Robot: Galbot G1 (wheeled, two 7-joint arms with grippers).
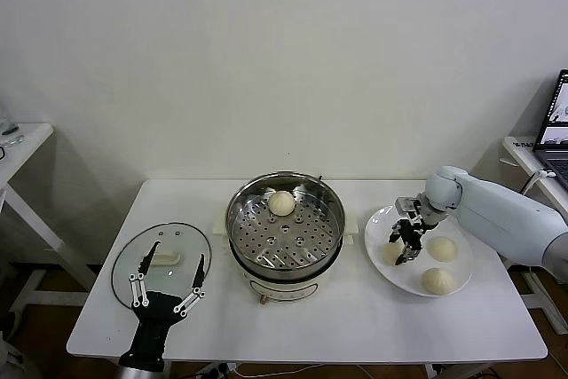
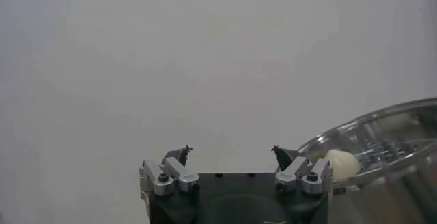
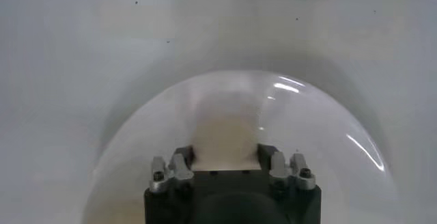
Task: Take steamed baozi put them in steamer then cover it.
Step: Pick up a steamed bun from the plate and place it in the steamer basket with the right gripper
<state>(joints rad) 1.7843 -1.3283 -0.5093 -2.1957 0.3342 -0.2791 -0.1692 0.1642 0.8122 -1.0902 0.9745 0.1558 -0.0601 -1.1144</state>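
A white table (image 1: 355, 326) carries everything. At its middle stands the steamer (image 1: 285, 235), a shiny steel pot with a perforated tray on a white base, uncovered, with one baozi (image 1: 281, 203) lying on the tray toward the far rim. To the robot's left of the pot the cover (image 1: 162, 259), a clear glass lid with a cream handle, lies flat on the table. To the right of the pot sits a white plate (image 1: 417, 286) holding three more buns: one at the near edge (image 1: 438, 281), one further back (image 1: 443, 248), and one on the side nearest the steamer (image 1: 391, 253). The right tool (image 1: 407, 248) is down on the plate and closing on that last bun; the right wrist view shows the bun (image 3: 225, 133) between its still open fingers. The left tool (image 1: 168, 284) hovers over the cover with its fingers spread wide, holding nothing.
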